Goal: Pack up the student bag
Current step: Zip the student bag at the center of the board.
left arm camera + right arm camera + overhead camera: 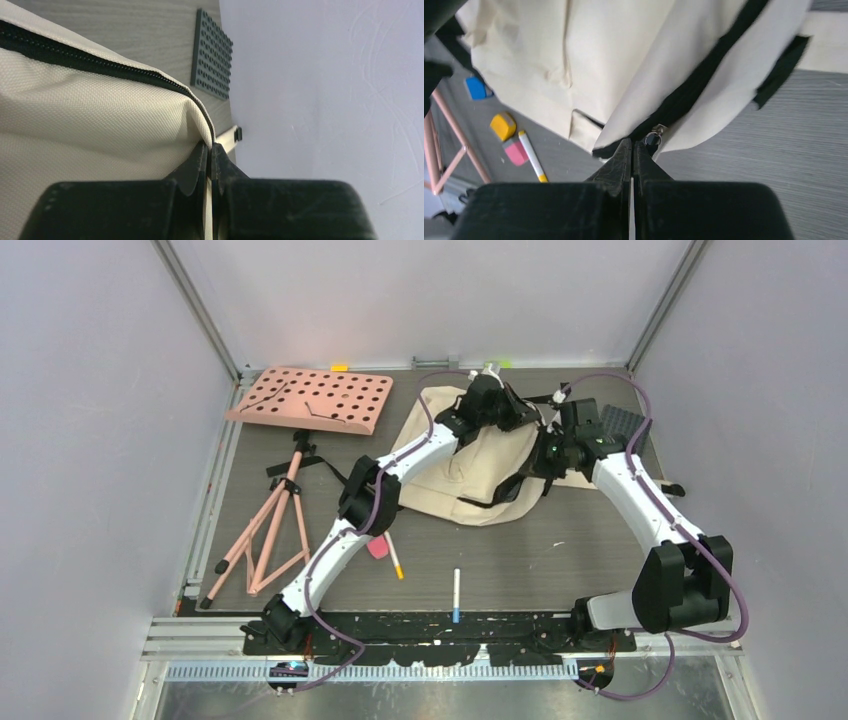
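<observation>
one student bag (470,472), perhaps three erasers (504,126)

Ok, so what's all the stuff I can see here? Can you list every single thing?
bag: one, cream with black straps, far middle of the table
board: one, pink with holes, far left
stand: one, pink, folded legs, left side
pens: two, white; yellow tip by the left arm, blue tip near front middle
erasers: three; pink beside the yellow-tipped pen, yellow and blue close by
plate: one, dark grey, studded, far right
table: one, grey
arms: two, white and black; left arm, right arm; left jaws and right jaws both shut, seemingly pinching the bag's zip edge
</observation>
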You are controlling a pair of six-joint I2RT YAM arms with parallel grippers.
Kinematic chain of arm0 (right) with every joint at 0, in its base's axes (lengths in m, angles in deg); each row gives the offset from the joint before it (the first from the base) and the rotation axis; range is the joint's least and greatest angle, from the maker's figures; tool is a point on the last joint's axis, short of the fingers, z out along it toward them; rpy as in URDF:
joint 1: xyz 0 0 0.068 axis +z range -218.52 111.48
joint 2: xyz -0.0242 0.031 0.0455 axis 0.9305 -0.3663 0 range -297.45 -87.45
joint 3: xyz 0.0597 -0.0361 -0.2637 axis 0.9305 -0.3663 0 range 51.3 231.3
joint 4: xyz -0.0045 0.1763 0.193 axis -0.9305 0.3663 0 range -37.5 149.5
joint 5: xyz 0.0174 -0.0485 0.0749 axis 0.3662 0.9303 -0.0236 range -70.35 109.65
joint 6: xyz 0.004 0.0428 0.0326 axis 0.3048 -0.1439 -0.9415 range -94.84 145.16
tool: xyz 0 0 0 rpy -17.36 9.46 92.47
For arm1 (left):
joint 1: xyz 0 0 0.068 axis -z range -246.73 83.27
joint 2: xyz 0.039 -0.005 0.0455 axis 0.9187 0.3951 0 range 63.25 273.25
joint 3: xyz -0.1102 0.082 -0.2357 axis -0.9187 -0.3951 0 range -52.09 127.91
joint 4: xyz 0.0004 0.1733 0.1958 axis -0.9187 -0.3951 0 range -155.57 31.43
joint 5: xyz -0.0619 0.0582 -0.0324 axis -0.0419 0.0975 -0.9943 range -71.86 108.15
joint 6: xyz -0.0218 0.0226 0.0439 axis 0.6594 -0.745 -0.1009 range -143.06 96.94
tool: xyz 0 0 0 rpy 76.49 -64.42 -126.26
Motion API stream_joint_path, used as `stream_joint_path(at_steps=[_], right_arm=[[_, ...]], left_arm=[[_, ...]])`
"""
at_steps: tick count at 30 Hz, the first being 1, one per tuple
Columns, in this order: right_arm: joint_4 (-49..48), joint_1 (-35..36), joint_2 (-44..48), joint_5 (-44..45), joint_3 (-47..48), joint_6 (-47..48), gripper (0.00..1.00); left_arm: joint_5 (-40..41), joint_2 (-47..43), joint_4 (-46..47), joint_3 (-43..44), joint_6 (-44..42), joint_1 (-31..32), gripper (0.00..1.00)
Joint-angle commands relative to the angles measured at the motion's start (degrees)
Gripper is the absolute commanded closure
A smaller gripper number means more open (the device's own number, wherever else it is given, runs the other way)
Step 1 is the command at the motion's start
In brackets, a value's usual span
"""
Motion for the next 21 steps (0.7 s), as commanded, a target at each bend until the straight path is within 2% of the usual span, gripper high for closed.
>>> stream_joint_path(at_steps=[1,8,12,13,17,19,21], right_arm=[[3.31,4.15,0.71,-7.89,0.34,3.61,0.99],[5.79,8.13,-0.06,-12.19,-0.84,6.8,0.99],[6.19,8.25,0.6,-7.82,-0.42,5.14,0.99],[6.31,8.23,0.72,-4.48,-0.12,3.83,0.99],[5.6,7.83,1.37,5.54,1.29,-0.39,0.99],[4.62,7.1,1.66,7.85,1.41,-1.6,0.99],[3.95,6.25,2.38,9.22,1.31,-1.63,0.99]], left_arm=[[10.7,-0.18,10.63,2.38,-3.25,-1.91,1.0],[16.6,-0.49,11.85,2.23,-5.95,-4.55,1.0],[15.32,-2.97,12.08,-0.72,-7.71,-5.58,1.0],[15.05,-4.03,12.27,-2.1,-8.25,-5.79,0.94],[7.67,-9.54,12.19,-7.94,-11.66,-6.51,0.58],[3.24,-12.76,11.72,-11.25,-14.22,-6.59,0.48],[-0.75,-16.17,9.95,-15.41,-16.77,-6.59,0.44]])
